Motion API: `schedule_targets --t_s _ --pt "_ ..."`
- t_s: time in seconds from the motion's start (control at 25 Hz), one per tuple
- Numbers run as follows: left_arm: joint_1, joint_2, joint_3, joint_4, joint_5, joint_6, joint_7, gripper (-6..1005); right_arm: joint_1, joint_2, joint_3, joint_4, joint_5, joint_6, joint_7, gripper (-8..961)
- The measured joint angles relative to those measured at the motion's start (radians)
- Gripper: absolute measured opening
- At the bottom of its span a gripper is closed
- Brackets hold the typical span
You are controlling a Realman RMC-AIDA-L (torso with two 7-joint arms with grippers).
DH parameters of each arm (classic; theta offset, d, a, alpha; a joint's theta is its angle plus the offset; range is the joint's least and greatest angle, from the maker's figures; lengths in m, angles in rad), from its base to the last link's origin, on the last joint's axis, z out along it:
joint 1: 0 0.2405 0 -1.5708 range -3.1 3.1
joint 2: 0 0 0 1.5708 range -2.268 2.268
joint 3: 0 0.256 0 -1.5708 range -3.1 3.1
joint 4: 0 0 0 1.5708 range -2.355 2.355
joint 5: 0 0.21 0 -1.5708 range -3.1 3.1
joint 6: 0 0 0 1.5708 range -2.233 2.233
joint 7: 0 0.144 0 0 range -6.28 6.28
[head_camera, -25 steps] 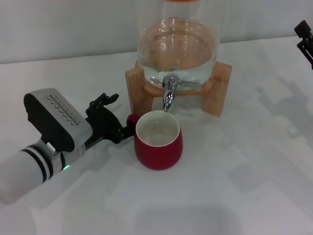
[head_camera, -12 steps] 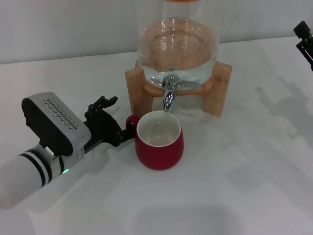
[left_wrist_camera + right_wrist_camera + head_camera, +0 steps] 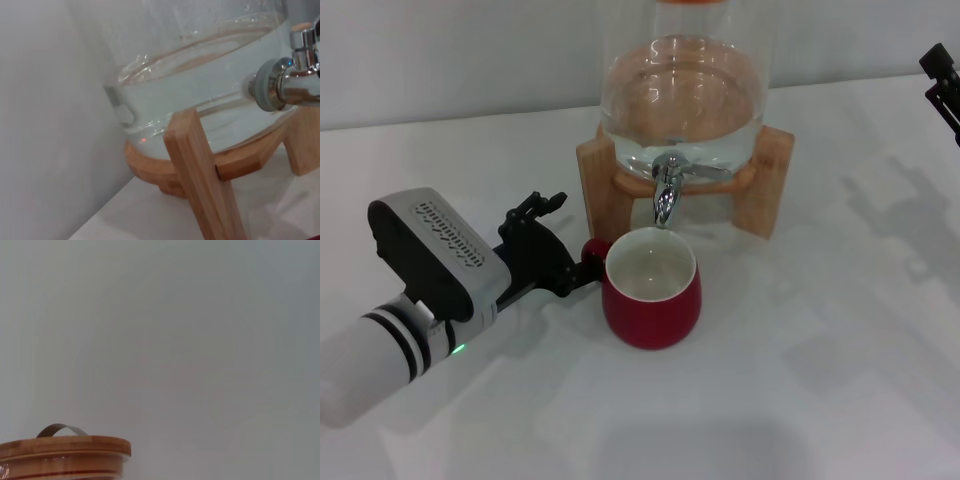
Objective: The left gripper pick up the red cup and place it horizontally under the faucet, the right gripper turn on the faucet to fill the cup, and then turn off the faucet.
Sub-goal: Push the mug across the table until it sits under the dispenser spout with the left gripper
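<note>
Standing upright on the white surface (image 3: 800,400), the red cup (image 3: 651,292) sits directly in front of the wooden stand (image 3: 597,180), its white mouth just below the spout of the faucet (image 3: 666,190), toward the far middle of the surface. The placing step therefore looks nearly or fully done. The left hand (image 3: 572,265) is at the cup's small loop handle, on the cup's left side, and appears open, though the black fingers merge with the handle and the contact is hard to read.

No water shows in the cup and no stream falls from the spout, so the filling has not begun; opening the faucet, waiting for the cup to fill and closing the faucet are all left. The right hand (image 3: 942,80) is well apart at the far right edge of the surface, only partly in frame, and it is open.

The left wrist view shows only the glass dispenser (image 3: 200,75), a stand leg and the faucet base, not the cup. The right wrist view shows just the dispenser's wooden lid (image 3: 62,450) against a blank wall
</note>
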Motion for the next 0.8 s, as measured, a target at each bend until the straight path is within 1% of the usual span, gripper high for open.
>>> schedule_targets --t_s 0.8 --pt "0.014 -0.002 0.01 -0.004 0.0 0.006 0.002 875 0.0 0.0 0.0 0.0 0.0 0.001 -0.001 777"
